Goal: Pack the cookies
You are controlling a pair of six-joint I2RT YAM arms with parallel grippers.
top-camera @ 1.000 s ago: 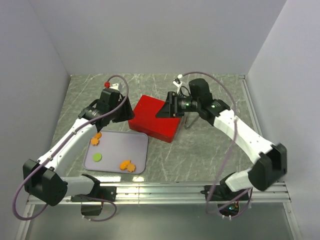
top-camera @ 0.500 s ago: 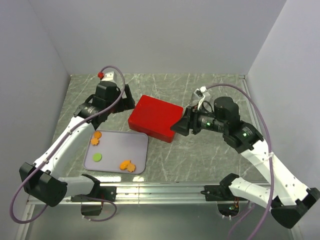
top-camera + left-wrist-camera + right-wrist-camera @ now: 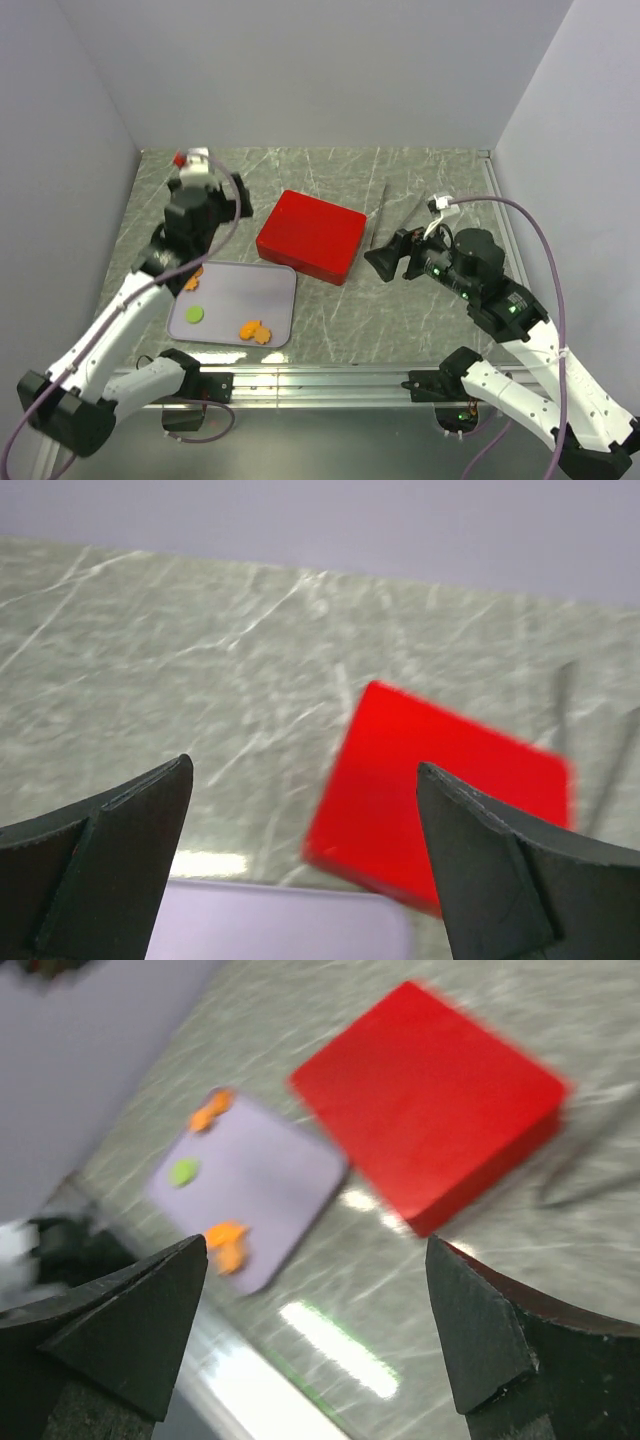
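A lavender tray (image 3: 250,290) lies at the front left and holds the cookies: orange ones (image 3: 192,277) at its far left corner, a green disc (image 3: 195,314), and an orange pair (image 3: 255,331) near its front edge. A closed red box (image 3: 311,236) lies just behind and right of the tray. My left gripper (image 3: 235,195) is open and empty, raised to the left of the box. My right gripper (image 3: 385,262) is open and empty, to the right of the box. The right wrist view shows the box (image 3: 430,1100), tray (image 3: 265,1175), green disc (image 3: 183,1171) and orange cookies (image 3: 228,1243).
Two thin grey sticks (image 3: 385,210) lie on the marble table right of the red box. Grey walls close in the left, back and right. A metal rail (image 3: 330,380) runs along the near edge. The left wrist view shows the box (image 3: 440,800) and tray edge (image 3: 280,930).
My right gripper has drawn back from over the red box toward the near right. My left gripper has lifted and swung left, away from the box. Box and tray have not moved.
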